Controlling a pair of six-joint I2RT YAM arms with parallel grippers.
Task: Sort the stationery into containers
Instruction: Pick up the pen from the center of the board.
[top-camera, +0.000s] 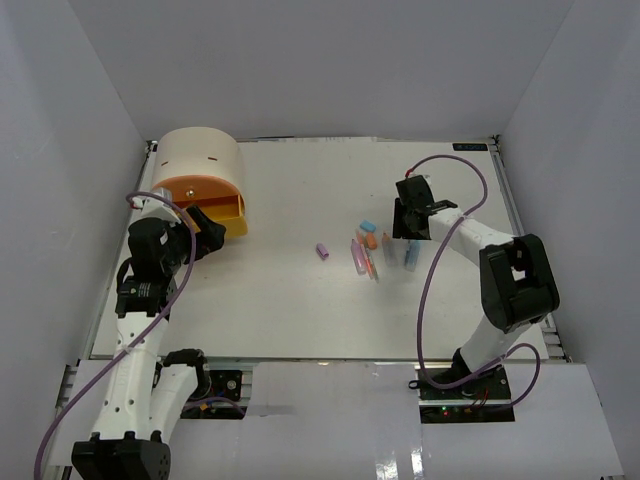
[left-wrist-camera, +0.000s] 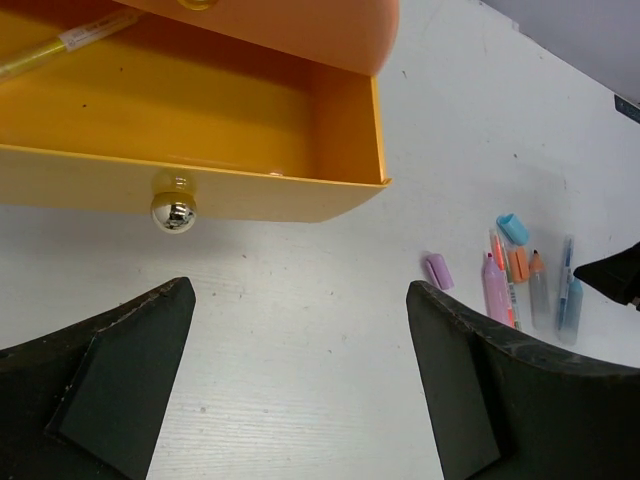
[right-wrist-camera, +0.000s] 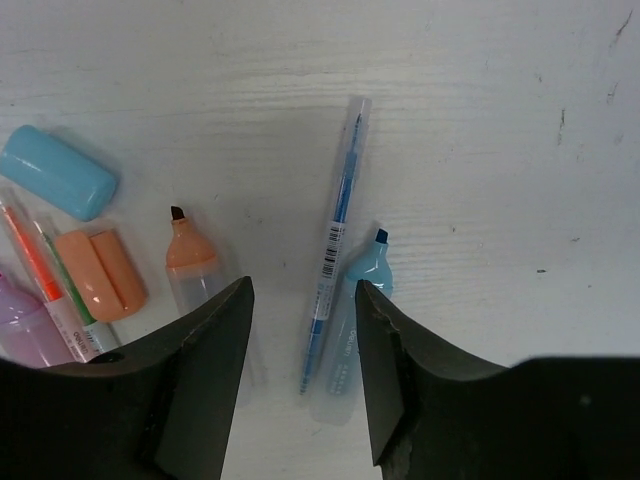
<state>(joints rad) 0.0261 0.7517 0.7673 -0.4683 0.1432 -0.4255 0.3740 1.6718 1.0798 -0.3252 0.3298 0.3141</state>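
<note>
While the stationery (top-camera: 358, 258) lies in a loose cluster on the table (top-camera: 300, 320), right of centre and well apart from the cabinet (top-camera: 200, 155) at the far left, we judge each piece light, stiff and smooth-skinned. The thin blue pen (right-wrist-camera: 338, 235) under our right gripper (right-wrist-camera: 303, 290) should weigh next to nothing. Its round plastic barrel could still roll or slide out of a careless pinch, so we would take it across the middle of the barrel, not near the tip. Its neighbour, the blue highlighter (right-wrist-camera: 362, 275), lies just beside it, perhaps touching, and both could get caught at once.

Our right gripper hangs low over these two, its jaws partly apart, with the butt ends of the pen and the highlighter in the gap. On one side a strip of table shows between finger and pen. On the other the finger's edge overlaps the highlighter, and we cannot tell whether it touches. Nothing looks clamped. An orange highlighter (right-wrist-camera: 188, 260) sits just outside the jaws, towards the rest of the cluster.

Our left gripper (left-wrist-camera: 300, 290) stands wide open and holds nothing, just in front of the pulled-out yellow drawer (left-wrist-camera: 345, 130), where a yellow pen (left-wrist-camera: 70, 42) already lies.
</note>
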